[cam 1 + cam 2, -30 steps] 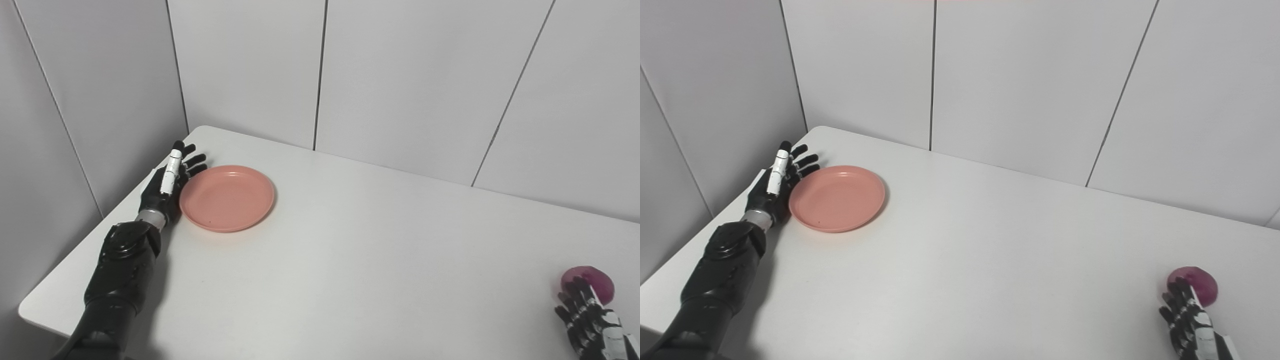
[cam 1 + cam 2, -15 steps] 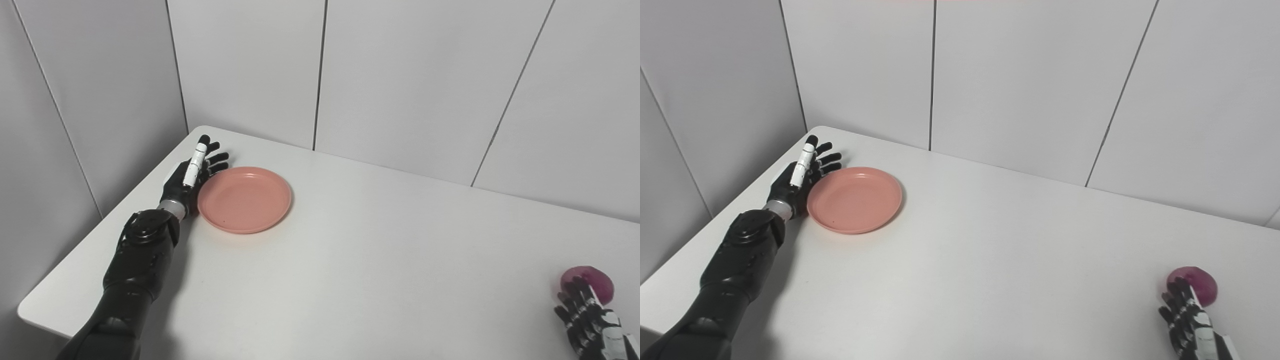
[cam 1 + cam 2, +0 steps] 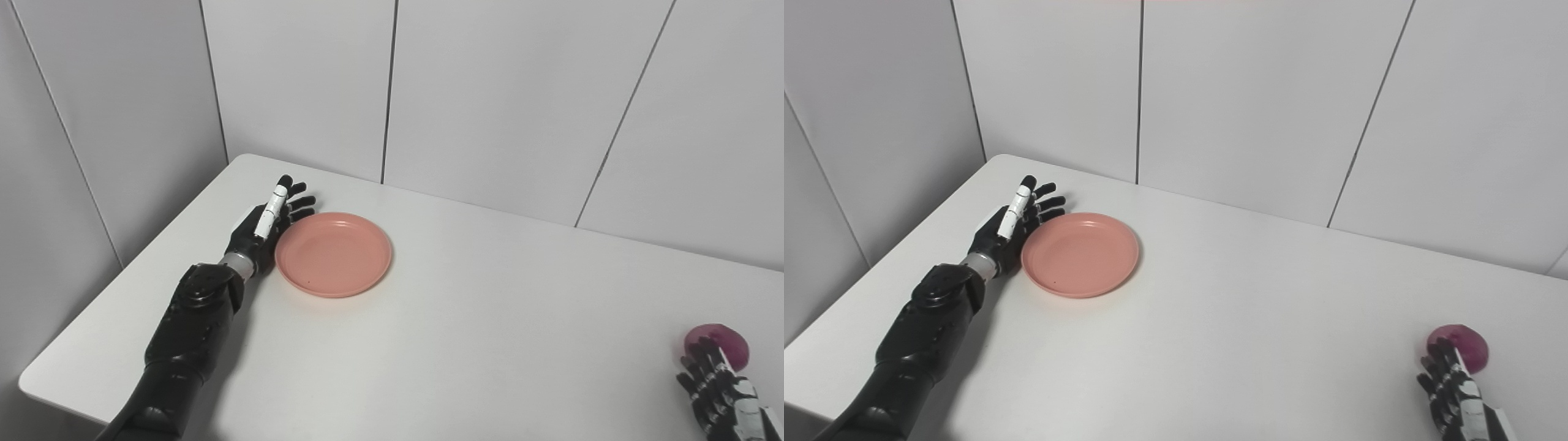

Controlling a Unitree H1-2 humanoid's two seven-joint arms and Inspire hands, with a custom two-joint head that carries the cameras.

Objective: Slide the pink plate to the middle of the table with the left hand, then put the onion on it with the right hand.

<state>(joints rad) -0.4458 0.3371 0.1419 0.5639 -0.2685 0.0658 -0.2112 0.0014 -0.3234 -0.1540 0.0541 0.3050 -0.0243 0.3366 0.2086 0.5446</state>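
Reaching in from the lower left, the black left arm [image 3: 184,331] lies low over the white table [image 3: 429,343], angled toward the far left corner. At its end the left hand [image 3: 264,223] stands on edge with its fingers [image 3: 1044,202] stretched out and fanned slightly apart, holding nothing; a white strip runs along the nearest finger. The palm side faces the pink plate [image 3: 334,254] and sits right against the plate's left rim, with the fingertips reaching past the plate's far-left edge.

That plate lies flat on the table, left of the table's middle and nearer the far edge than the near one. It is round and shallow with a raised rim, and nothing lies in it apart from a tiny dark speck near its front.

A wide stretch of bare tabletop separates the plate from the right side. Behind the table, pale wall panels [image 3: 490,92] with thin dark seams meet in a corner at the far left.

At the far right, close to the near edge, the onion [image 3: 1461,346] rests on the table, a rounded purple bulb well apart from the plate. The right hand [image 3: 1448,392] comes up from the bottom right corner just in front of it, its dark fingers slightly parted and pointing toward the onion, the tips at or overlapping its near side. Whether they actually touch it cannot be told; the hand is not wrapped around it.
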